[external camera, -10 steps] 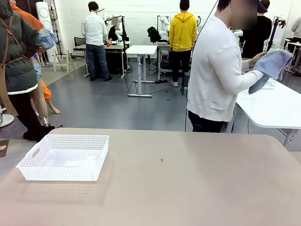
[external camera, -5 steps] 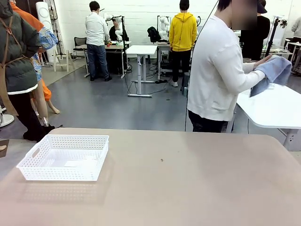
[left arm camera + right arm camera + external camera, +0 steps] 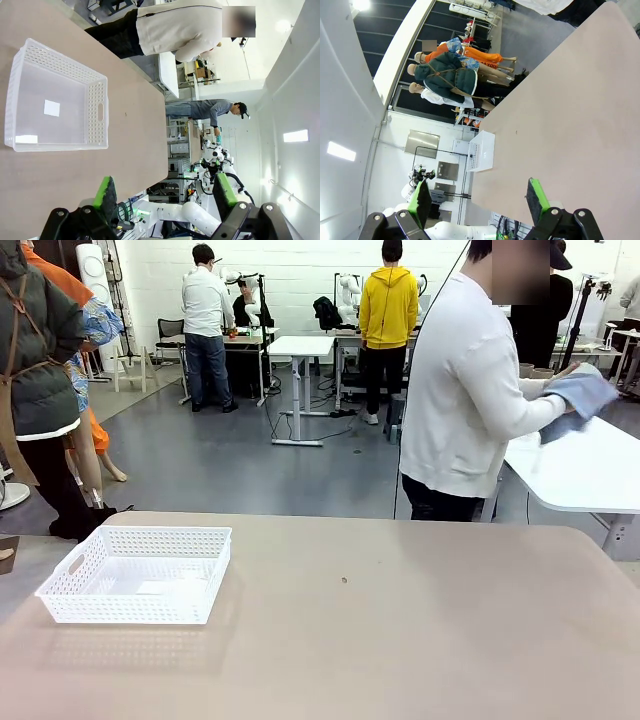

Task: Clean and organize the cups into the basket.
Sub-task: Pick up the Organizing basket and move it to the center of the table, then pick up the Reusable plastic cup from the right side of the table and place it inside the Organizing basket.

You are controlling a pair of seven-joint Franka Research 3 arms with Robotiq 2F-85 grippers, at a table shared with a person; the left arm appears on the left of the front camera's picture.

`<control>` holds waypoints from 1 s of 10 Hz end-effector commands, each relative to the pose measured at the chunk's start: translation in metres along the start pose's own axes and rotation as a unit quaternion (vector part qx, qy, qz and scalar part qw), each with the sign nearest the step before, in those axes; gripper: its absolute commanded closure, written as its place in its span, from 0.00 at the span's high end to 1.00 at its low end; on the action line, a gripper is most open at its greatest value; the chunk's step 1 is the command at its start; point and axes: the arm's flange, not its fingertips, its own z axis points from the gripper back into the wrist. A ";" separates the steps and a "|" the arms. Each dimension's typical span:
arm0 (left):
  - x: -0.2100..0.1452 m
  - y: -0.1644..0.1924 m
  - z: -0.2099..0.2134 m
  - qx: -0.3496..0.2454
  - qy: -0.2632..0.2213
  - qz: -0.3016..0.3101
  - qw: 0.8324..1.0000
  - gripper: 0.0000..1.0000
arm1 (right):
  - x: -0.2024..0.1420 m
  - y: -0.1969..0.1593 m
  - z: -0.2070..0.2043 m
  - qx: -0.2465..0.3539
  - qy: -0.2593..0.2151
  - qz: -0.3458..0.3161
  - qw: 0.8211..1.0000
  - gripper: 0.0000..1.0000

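Note:
The white mesh basket (image 3: 140, 575) sits empty on the tan table (image 3: 400, 640) at the near left, with a small white label on its floor. In the left wrist view the basket (image 3: 55, 97) lies beyond my left gripper (image 3: 165, 192), which hangs open and empty above the table. My right gripper (image 3: 479, 196) is open too, high over the tabletop, with the basket (image 3: 482, 150) small and far off. The cups are out of view. A person in a white top (image 3: 465, 390) stands at the far side, turned away and rubbing with a blue-grey cloth (image 3: 580, 395).
A second white table (image 3: 580, 470) stands behind the person at the right. Other people and desks are farther back in the room. A small dark speck (image 3: 344, 580) marks the middle of the tan table.
The person's hands have carried the blue-grey cloth to the right and slightly down, toward the white table. Basket and both grippers have not moved.

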 end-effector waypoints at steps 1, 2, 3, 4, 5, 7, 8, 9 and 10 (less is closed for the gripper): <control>0.001 -0.001 0.001 -0.002 0.000 0.000 1.000 1.00 | 0.002 0.000 0.000 0.010 -0.005 0.004 1.000 1.00; 0.001 -0.001 0.001 -0.002 0.000 0.000 1.000 1.00 | 0.002 0.000 0.000 0.010 -0.005 0.004 1.000 1.00; 0.001 -0.001 0.001 -0.002 0.000 0.000 1.000 1.00 | 0.002 0.000 0.000 0.010 -0.005 0.004 1.000 1.00; 0.001 -0.001 0.001 -0.002 0.000 0.000 1.000 1.00 | 0.002 0.000 0.000 0.010 -0.005 0.004 1.000 1.00; 0.001 -0.001 0.001 -0.002 0.000 0.000 1.000 1.00 | 0.002 0.000 0.000 0.010 -0.005 0.004 1.000 1.00; 0.001 -0.001 0.001 -0.002 0.000 0.000 1.000 1.00 | 0.002 0.000 0.000 0.010 -0.005 0.004 1.000 1.00; 0.001 -0.001 0.001 -0.002 0.000 0.000 1.000 1.00 | 0.002 0.000 0.000 0.010 -0.005 0.004 1.000 1.00; 0.001 -0.001 0.001 -0.002 0.000 0.000 1.000 1.00 | 0.002 0.000 0.000 0.010 -0.005 0.004 1.000 1.00; 0.001 -0.001 0.001 -0.002 0.000 0.000 1.000 1.00 | 0.002 0.000 0.000 0.010 -0.005 0.004 1.000 1.00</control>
